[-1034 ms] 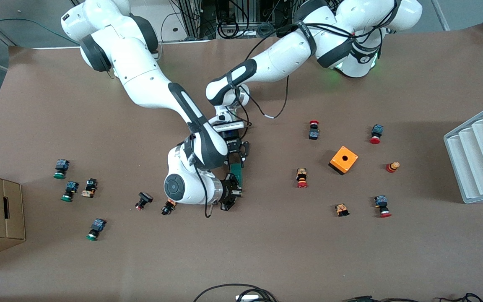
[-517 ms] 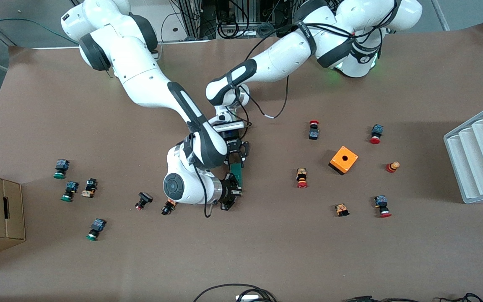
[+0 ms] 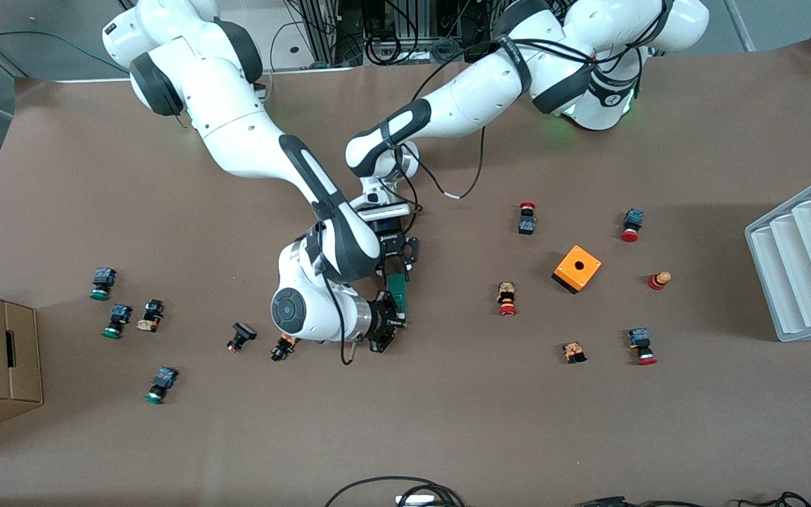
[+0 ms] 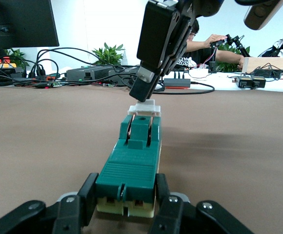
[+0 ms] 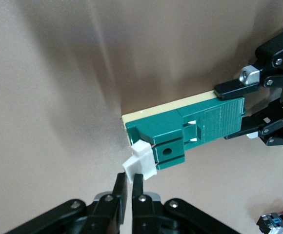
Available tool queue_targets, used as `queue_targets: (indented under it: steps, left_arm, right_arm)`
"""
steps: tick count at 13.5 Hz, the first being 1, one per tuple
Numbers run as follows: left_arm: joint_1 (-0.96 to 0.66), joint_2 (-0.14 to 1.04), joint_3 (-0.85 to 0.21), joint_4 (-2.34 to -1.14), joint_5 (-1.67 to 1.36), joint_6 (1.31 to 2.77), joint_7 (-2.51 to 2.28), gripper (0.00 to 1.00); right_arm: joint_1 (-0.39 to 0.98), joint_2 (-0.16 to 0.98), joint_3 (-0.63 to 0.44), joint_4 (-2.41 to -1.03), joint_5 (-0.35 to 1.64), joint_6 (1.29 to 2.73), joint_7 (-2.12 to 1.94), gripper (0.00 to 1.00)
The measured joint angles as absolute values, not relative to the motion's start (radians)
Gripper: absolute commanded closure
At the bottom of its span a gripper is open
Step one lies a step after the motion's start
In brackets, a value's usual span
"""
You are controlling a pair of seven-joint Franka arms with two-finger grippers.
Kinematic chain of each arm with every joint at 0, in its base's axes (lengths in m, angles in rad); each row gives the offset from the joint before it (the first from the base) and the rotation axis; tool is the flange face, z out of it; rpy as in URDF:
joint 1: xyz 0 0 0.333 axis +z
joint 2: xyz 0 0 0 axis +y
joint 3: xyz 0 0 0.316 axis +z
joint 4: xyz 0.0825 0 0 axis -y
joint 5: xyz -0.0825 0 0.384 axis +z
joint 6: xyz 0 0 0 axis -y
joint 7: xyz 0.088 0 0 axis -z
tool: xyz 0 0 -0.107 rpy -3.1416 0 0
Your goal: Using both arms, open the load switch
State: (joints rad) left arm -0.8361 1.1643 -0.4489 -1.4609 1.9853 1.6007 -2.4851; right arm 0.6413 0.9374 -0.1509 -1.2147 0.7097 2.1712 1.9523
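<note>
Load switch: slim dark-green bar, cream underside, white tab at one end; held up off worktop mid-table. Left gripper clamped on ribbed end. Right gripper closed, fingertips at white tab.

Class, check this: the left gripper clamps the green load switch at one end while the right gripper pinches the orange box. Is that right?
One error: the right gripper is shut at the switch's white tab, not the orange box, as the right wrist view shows. The left gripper does clamp the load switch.
</note>
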Motion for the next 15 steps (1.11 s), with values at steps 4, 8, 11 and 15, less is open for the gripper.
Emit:
queue_targets:
  steps: [4,8,11,15]
  left_arm:
    - [-0.836,1.164,-0.449,-1.461,1.985,1.601,-2.484,0.48]
    - [-0.836,1.164,-0.449,-1.461,1.985,1.601,-2.484,0.49]
    - [-0.836,1.164,-0.449,-1.461,1.985,1.601,-2.483,0.49]
    - [-0.836,1.164,-0.449,-1.461,1.985,1.6,-2.483,0.5]
  right_arm:
    - [0.633,0.932,-0.144,-1.229,0.71,2.176,1.92,0.84]
    - [0.625,0.931,-0.138,-1.236,0.71,2.176,1.916,0.84]
    - [0.625,0.931,-0.138,-1.237,0.71,2.178,1.915,0.61]
    - [0.625,0.931,-0.135,-1.268,0.71,2.178,1.91,0.65]
